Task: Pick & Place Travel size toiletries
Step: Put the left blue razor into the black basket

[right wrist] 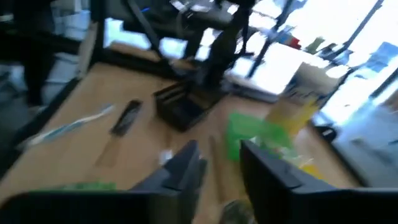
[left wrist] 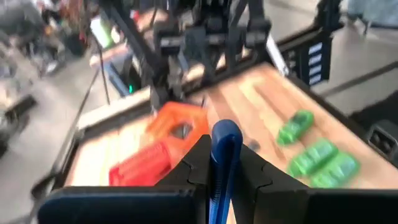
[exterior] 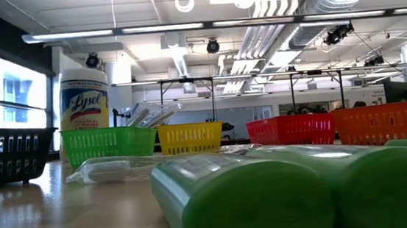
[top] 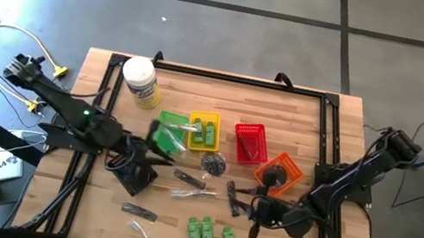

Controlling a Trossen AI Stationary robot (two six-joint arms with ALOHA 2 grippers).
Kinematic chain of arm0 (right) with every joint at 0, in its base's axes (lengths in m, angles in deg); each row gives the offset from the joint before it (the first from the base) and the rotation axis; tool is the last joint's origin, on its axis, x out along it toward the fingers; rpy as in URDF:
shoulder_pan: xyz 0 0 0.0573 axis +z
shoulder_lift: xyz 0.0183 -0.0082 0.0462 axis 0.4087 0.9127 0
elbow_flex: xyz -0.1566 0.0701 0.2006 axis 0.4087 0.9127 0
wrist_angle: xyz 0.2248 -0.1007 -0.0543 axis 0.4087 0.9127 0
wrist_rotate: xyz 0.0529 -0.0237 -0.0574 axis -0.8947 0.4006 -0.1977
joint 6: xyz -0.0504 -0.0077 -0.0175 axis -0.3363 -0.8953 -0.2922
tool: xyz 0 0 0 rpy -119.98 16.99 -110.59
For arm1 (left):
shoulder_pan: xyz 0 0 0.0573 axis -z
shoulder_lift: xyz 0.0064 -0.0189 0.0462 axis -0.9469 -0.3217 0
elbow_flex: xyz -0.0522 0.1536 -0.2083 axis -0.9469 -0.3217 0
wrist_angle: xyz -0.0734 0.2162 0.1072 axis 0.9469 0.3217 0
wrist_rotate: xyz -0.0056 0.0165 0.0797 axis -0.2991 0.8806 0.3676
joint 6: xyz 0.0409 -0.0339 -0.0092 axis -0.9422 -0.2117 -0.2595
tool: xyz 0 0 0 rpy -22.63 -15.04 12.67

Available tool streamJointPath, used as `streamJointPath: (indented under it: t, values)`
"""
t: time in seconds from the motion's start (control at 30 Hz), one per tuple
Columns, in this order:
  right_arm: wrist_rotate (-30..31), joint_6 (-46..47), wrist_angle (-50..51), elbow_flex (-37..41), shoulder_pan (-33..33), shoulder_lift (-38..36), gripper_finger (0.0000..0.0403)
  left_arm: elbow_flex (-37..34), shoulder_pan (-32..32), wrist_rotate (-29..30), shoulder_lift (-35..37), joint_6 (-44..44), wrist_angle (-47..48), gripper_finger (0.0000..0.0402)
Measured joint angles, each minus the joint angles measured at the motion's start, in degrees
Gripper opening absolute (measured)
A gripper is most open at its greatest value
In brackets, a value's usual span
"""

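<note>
My left gripper [left wrist: 221,163] is shut on a slim blue stick [left wrist: 225,140] and hangs above the table between the black basket [top: 132,177] and the green basket [top: 171,125]. It points toward the table's right side. My right gripper [top: 253,207] stands in front of the orange basket [top: 280,170]. Its fingers [right wrist: 186,165] are apart with nothing between them. Green little bottles [top: 201,231] lie near the front edge. A black stick [top: 139,210] and a clear-wrapped stick [top: 148,235] lie on the table to their left. My left gripper pinches the blue stick between its two fingers. The stick runs along the fingers, and its rounded end [left wrist: 226,132] juts out past the fingertips. The fingers come nearly level from the table's left side. The stick is lifted clear of the table.
A yellow basket [top: 204,131] and a red basket [top: 250,141] stand mid-table. The large white jar [top: 140,80] stands at the back left. More small items [top: 190,178] and a dark round piece [top: 213,165] lie at the centre. A black frame [top: 325,100] rims the table.
</note>
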Motion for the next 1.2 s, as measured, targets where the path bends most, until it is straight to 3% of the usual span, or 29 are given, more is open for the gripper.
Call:
streamJointPath:
  t: [0.13,0.23,0.33,0.43,0.63,0.87,1.0,1.2]
  values:
    - [-8.40,3.86,0.99,3.12,-1.99,-2.51,0.0018,-0.02,3.21,1.96,3.66,4.56,10.45,0.0023]
    - [-14.87,1.49,-9.60,10.23,-4.29,-6.60,0.0006,-0.02,5.41,2.08,4.60,6.91,15.28,0.0023]
    - [-26.21,0.40,-23.84,18.71,-7.87,-12.10,0.0003,-0.08,7.47,2.06,4.53,7.70,20.11,0.0023]
    - [-34.77,3.11,-31.67,25.51,-11.38,-15.81,0.0002,-0.09,8.88,1.56,4.55,8.13,23.56,0.0023]
    - [-35.51,5.67,-36.06,33.12,-13.48,-21.09,0.0002,-2.63,9.45,-0.80,6.59,10.10,24.51,0.0023]
    - [-35.34,6.13,-40.22,40.19,-13.44,-29.04,0.0002,-7.99,9.45,0.59,10.74,20.20,27.01,0.0022]
    - [-34.81,5.90,-40.15,42.02,-13.42,-31.82,0.0002,-9.83,9.45,0.55,10.06,27.18,29.94,0.0022]
    - [-33.83,5.73,-39.71,42.45,-13.42,-32.43,0.0002,-11.56,9.45,-1.31,5.72,27.78,30.48,0.0022]
